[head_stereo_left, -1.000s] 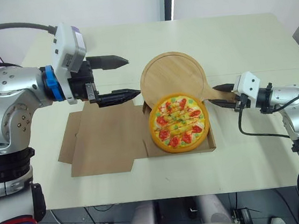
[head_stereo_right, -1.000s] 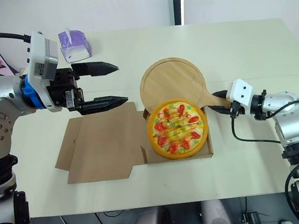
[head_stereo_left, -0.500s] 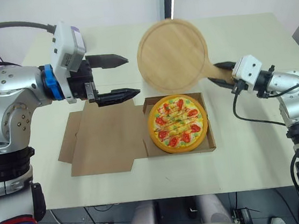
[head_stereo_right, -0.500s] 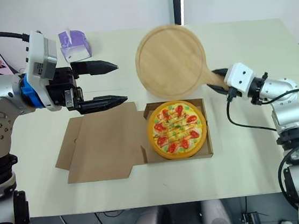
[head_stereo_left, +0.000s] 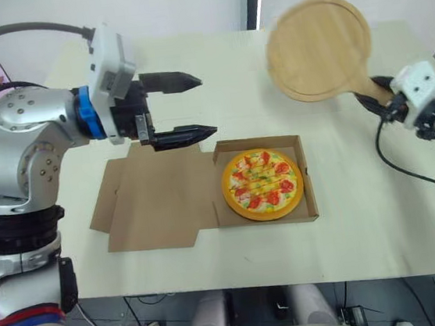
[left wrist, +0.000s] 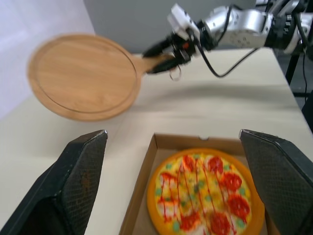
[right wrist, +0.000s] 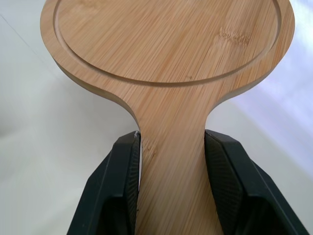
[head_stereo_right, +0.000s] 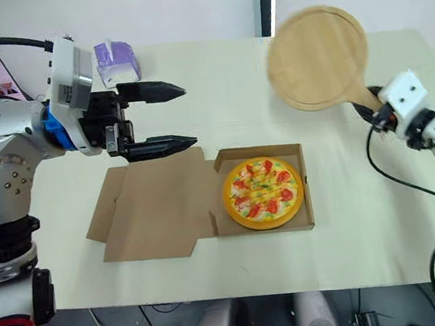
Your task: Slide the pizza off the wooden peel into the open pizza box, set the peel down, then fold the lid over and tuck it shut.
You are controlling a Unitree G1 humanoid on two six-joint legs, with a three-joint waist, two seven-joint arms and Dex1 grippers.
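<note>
Pizza (head_stereo_left: 262,184) inside open box (head_stereo_left: 258,140), lying flat, near front of table (head_stereo_left: 365,217). Lid (head_stereo_left: 159,201) spread flat on table left of box, nothing lying on it. Left gripper (head_stereo_left: 208,103) hovers over lid's far edge, just beyond box's far-left corner, fingers wide apart, holding nothing. Beyond box's far-right corner, peel (head_stereo_left: 319,47) in air, bare, tilted; right gripper (right wrist: 170,139) fingers clamped on its handle. Purple tissue pack (head_stereo_right: 115,60) well beyond box, far left.
</note>
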